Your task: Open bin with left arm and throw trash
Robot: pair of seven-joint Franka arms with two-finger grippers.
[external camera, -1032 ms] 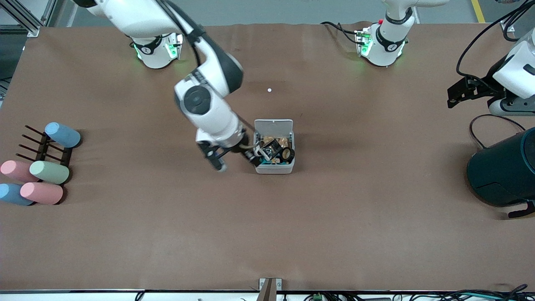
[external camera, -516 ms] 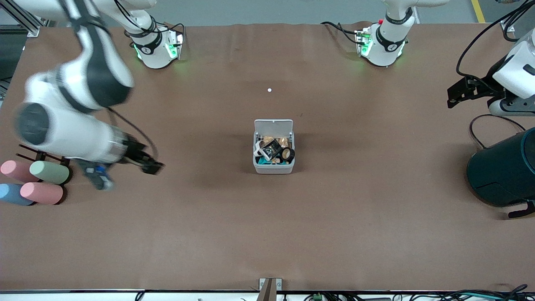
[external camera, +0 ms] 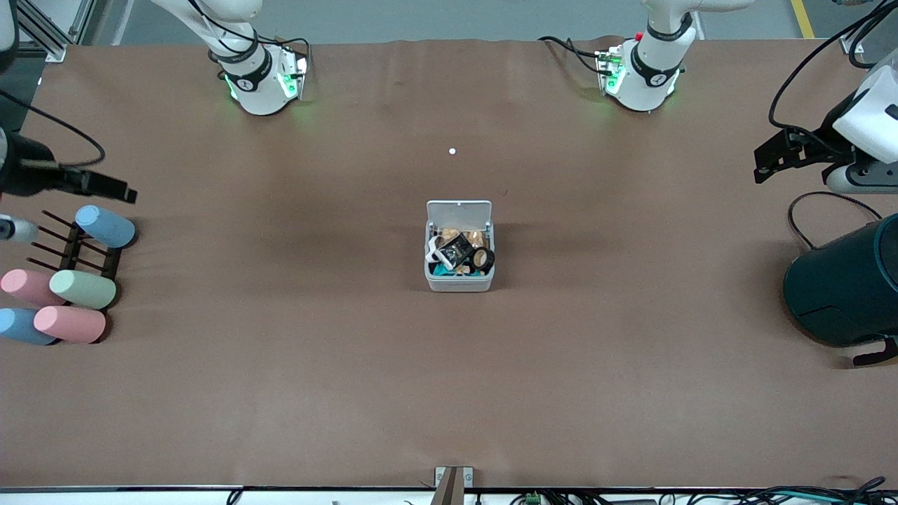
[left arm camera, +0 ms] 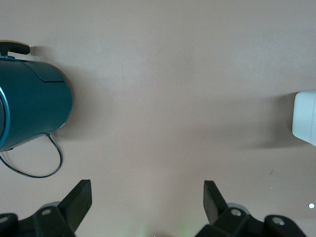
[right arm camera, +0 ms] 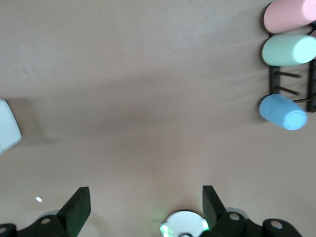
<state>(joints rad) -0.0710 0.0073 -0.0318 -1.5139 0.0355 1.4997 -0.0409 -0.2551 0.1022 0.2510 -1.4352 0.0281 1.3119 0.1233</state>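
the black two-finger right gripper [right arm camera: 143, 207] hangs with fingers wide apart over the pastel cylinders [external camera: 84, 289] on their dark rack [external camera: 74, 245]. mid-table, the small square white-grey plastic box [external camera: 459, 280] stands open, scraps of trash [external camera: 459, 251] inside. the left gripper [left arm camera: 145, 205], fingers spread, hovers near the dark teal drum [external camera: 845, 291].

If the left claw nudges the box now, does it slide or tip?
Probably slides: the box is squat with a flat base on smooth brown paper, and looks like light plastic. A high push risks tipping. The trash is piled to the rim, so a jolt may spill some.
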